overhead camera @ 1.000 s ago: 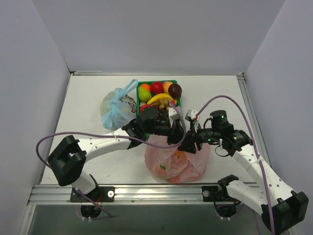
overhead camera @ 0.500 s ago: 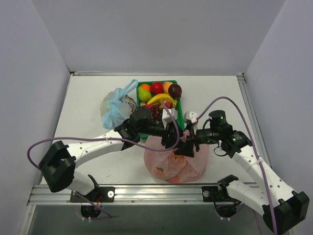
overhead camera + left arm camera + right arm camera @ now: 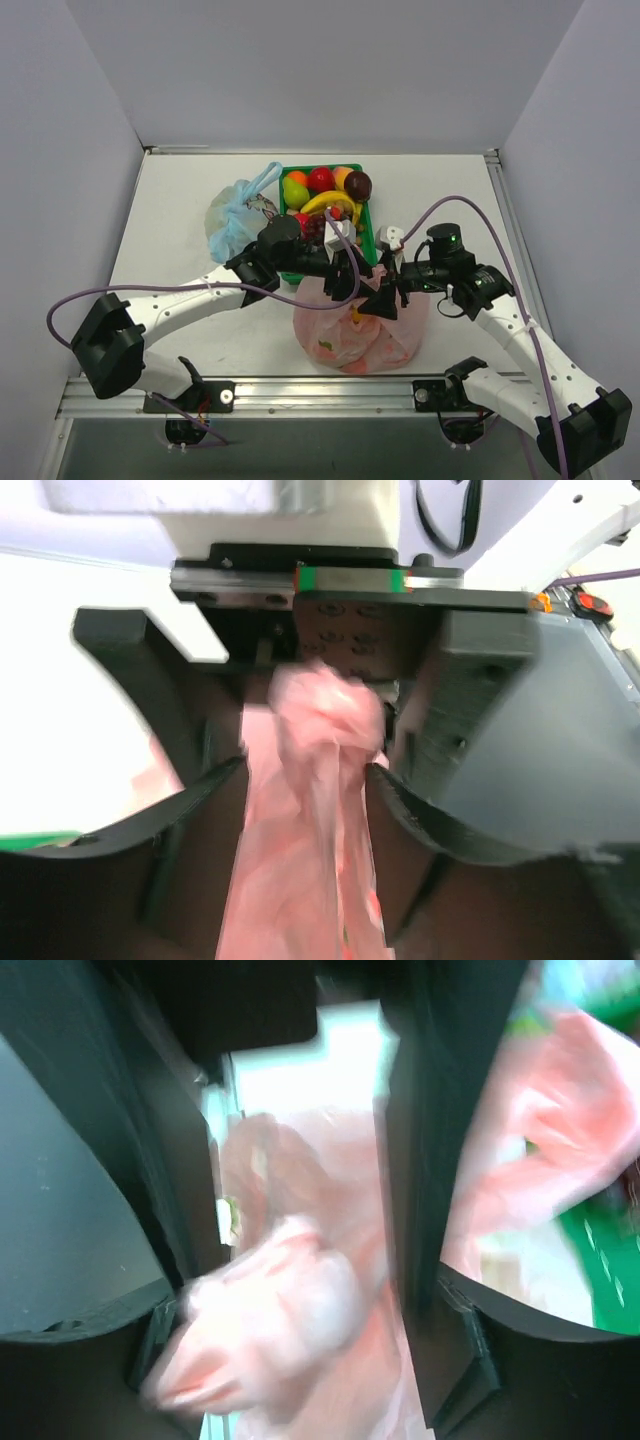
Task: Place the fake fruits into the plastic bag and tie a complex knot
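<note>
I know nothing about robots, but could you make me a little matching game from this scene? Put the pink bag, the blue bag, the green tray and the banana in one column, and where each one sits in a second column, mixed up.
Things:
1. pink bag
2. blue bag
3. green tray
4. banana

Places:
A. to the left of the tray
B. under the left hand and the right hand
C. lying inside the tray
D. just behind the pink bag, farther from the arms

Right pairs: 1-B, 2-A, 3-D, 4-C.
</note>
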You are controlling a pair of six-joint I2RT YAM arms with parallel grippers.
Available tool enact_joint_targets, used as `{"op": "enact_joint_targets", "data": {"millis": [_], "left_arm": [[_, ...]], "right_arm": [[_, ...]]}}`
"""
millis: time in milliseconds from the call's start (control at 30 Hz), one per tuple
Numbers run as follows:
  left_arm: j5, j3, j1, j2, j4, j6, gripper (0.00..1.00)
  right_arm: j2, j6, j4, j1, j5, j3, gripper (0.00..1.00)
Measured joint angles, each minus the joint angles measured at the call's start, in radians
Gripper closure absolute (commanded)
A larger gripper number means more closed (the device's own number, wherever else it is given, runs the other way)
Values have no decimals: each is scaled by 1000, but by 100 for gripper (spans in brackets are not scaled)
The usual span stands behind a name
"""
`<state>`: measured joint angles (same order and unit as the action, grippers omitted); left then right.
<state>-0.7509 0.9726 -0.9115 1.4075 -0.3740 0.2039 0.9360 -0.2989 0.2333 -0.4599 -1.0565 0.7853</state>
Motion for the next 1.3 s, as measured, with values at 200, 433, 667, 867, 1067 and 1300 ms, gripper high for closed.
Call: {"op": "enact_joint_targets", "data": {"millis": [200, 433, 667, 867, 1067, 1300], "left_arm": [[-53, 0, 51, -41, 31, -3, 86], [-101, 2, 52, -43, 35, 1, 75], [-101, 2, 142, -92, 145, -30, 47], [-80, -25, 109, -174, 260, -111, 41], [-29, -30, 51, -119, 293, -164, 61], [-11, -11, 19, -16, 296, -183, 83]], "right_arm": [[7, 5, 112, 45, 119, 1, 79], [13, 4, 145, 47, 158, 1, 82], [13, 3, 148, 47, 158, 1, 84], [13, -1, 155, 47, 150, 2, 81], [13, -21, 174, 46, 135, 3, 73], [13, -45, 197, 31, 125, 7, 59]]}}
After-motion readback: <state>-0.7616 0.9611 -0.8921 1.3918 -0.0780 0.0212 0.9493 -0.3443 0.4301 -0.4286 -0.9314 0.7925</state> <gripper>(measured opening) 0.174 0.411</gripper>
